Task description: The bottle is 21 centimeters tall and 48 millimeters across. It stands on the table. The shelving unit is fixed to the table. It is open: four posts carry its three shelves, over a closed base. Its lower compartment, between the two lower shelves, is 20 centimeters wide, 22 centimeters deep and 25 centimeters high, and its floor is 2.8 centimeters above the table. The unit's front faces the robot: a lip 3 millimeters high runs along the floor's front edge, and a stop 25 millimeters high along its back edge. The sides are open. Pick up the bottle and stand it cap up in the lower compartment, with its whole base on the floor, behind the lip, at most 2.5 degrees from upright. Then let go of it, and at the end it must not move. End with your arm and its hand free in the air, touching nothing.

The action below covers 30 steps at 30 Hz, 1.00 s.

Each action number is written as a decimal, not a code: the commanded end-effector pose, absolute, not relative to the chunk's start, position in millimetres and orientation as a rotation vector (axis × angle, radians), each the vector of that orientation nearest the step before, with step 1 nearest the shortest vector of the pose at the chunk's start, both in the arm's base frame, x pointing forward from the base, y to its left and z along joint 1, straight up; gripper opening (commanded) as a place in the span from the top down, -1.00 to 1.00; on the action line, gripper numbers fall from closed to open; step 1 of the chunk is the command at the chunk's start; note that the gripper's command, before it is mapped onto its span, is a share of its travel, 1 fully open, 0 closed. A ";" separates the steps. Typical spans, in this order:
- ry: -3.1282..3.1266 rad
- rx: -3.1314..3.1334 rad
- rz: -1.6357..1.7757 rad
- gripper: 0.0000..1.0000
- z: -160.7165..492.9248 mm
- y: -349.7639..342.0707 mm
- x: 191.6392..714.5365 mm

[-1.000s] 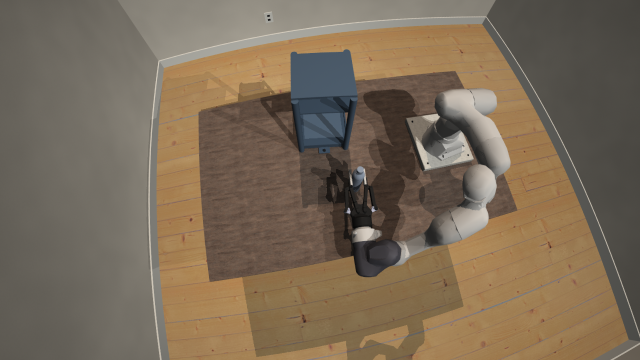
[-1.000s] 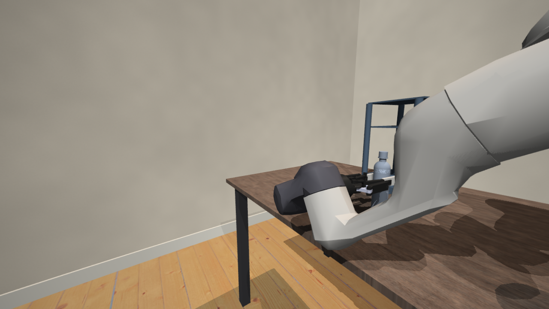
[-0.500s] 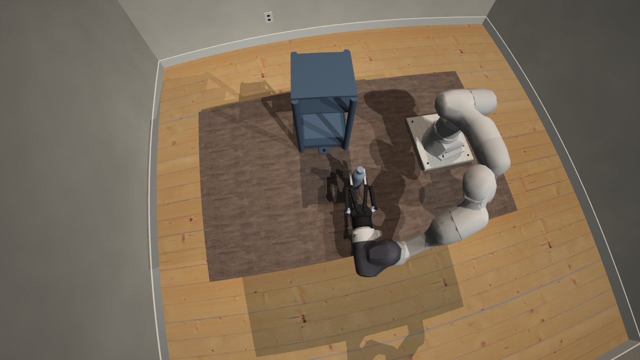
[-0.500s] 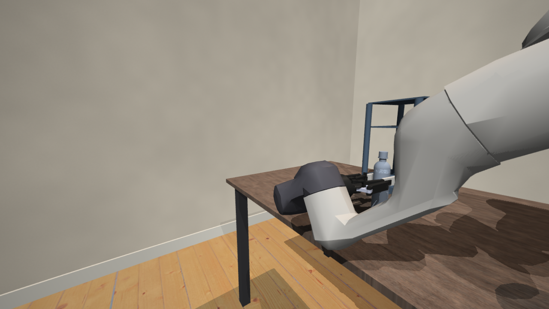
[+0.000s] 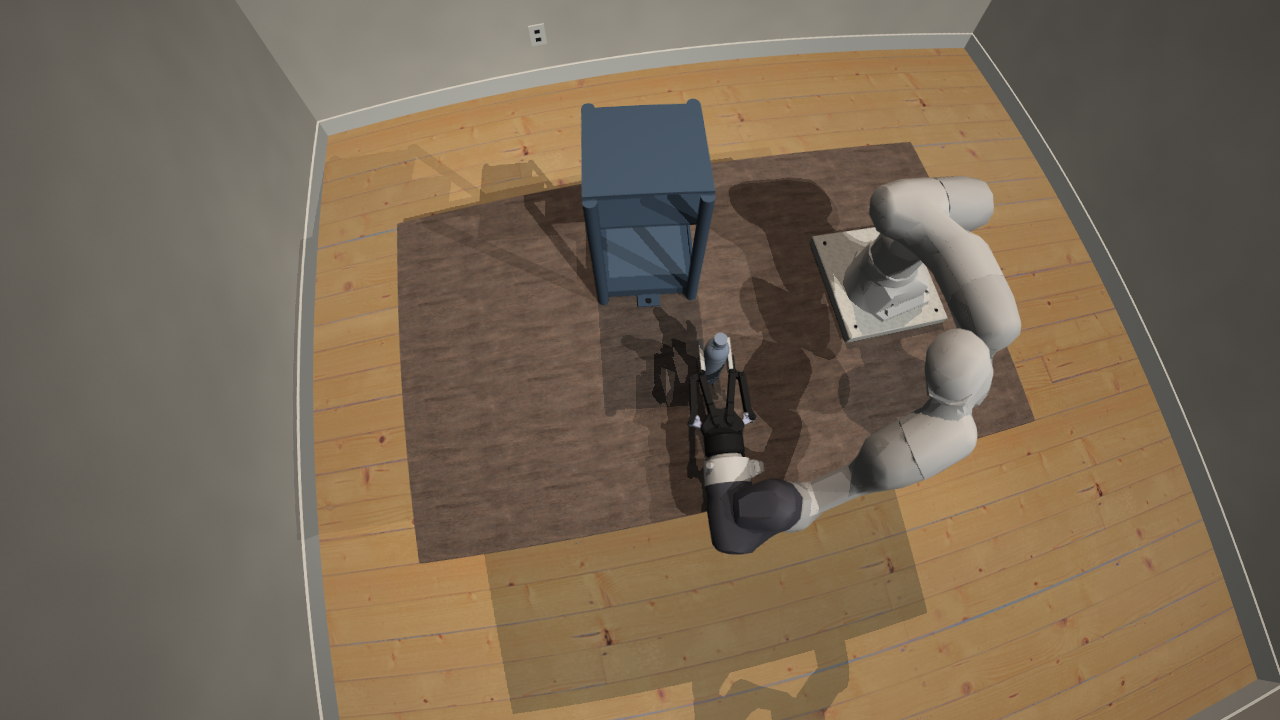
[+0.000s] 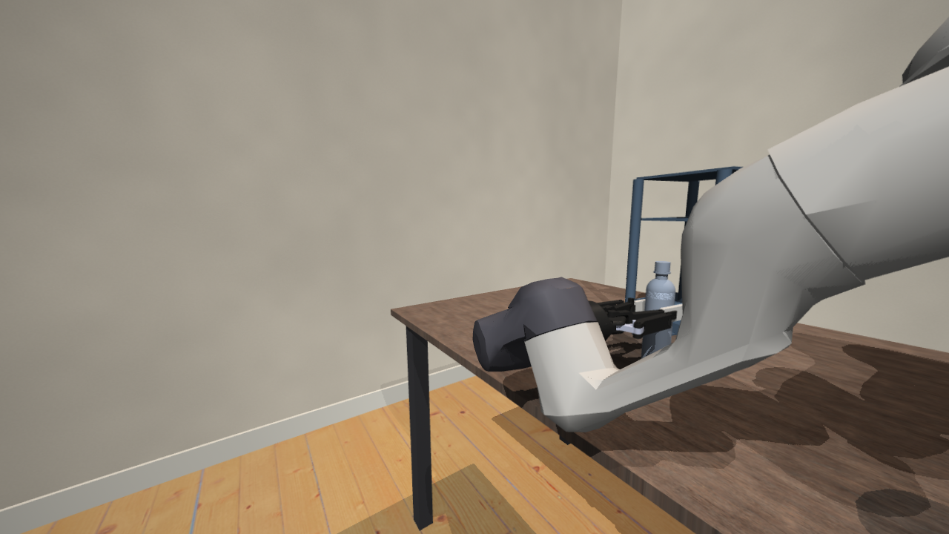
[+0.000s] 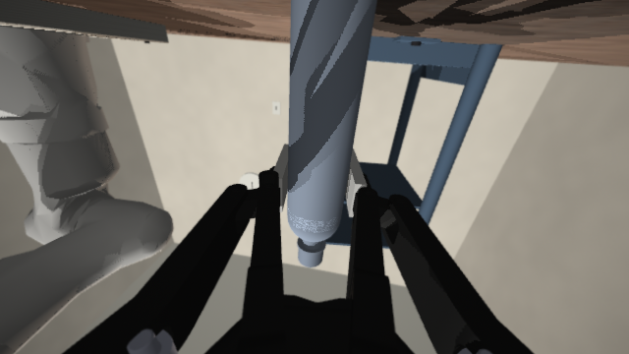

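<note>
Now gripper [image 7: 316, 189] clamps bottle [image 7: 321, 123].

Bottle [image 7: 321, 147] dead centre, running from twelve o'clock down to its cap near six, and the gripper [image 7: 316, 189] is clamped on it, one pad [image 7: 355, 184] pressed on each side. Shelf posts [image 7: 459, 128] sit at two o'clock, the arm [image 7: 64, 162] at nine.
</note>
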<state>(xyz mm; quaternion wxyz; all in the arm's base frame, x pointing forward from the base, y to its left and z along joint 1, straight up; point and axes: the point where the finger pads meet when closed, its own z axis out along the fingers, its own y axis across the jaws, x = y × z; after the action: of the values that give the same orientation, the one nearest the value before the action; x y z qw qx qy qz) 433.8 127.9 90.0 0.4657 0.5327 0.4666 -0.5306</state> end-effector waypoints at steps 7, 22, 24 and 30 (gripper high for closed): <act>1.145 1.310 -1.298 1.00 94.0 128.2 434.3; 1.144 1.310 -1.298 1.00 128.6 128.1 434.1; 1.145 1.310 -1.298 1.00 133.2 128.1 434.1; 1.145 1.310 -1.298 1.00 139.1 128.0 434.0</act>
<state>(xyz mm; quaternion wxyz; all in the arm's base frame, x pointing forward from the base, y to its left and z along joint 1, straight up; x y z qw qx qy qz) 433.5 129.0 133.9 0.4675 0.5379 0.4650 -0.5252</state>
